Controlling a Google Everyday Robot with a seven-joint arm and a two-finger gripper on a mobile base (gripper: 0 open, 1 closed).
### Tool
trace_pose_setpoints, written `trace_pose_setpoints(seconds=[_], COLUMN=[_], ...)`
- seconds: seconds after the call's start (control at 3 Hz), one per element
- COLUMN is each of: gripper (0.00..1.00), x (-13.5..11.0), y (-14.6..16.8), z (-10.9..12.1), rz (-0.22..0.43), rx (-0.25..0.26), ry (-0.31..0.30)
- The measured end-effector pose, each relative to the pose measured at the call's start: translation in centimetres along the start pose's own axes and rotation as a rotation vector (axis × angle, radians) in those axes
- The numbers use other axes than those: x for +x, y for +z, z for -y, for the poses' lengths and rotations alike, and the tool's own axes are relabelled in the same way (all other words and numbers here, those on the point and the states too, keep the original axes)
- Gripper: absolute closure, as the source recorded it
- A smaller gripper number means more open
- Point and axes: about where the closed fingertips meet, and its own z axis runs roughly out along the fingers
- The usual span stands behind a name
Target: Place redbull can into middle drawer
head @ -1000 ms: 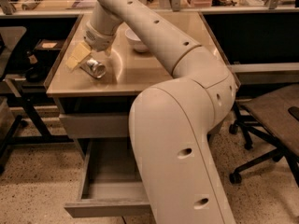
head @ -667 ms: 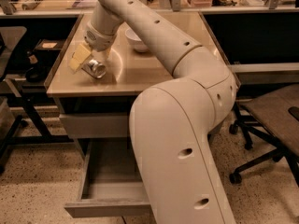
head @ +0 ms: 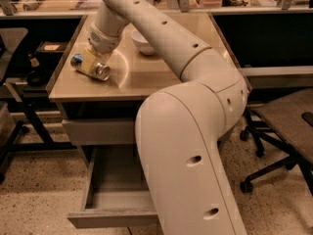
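The redbull can lies on its side near the left front of the tan tabletop, with its silver ends showing on both sides of a yellowish finger. My gripper reaches down from the arm and is closing around the can's middle. I cannot tell whether the can rests on the top or is just above it. The middle drawer is pulled out below the table, and its grey tray interior shows. My arm's large base hides the drawer's right part.
A white bowl stands on the tabletop behind the arm. A shut grey drawer front sits above the open drawer. A black office chair stands at the right. A dark stand and cables are at the left.
The gripper has settled over the can's middle. The can's far silver end now shows left of the yellowish finger. The drawer is unchanged.
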Motion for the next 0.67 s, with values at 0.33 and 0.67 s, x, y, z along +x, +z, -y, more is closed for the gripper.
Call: trace_pose_setpoints(seconds=[0.33,0.67], gripper=[0.88,1.0], x=[0.0,0.0], y=[0.01,0.01], z=[0.0,0.0], rz=[0.0,0.0], rx=[0.0,0.0], ry=[0.0,0.0])
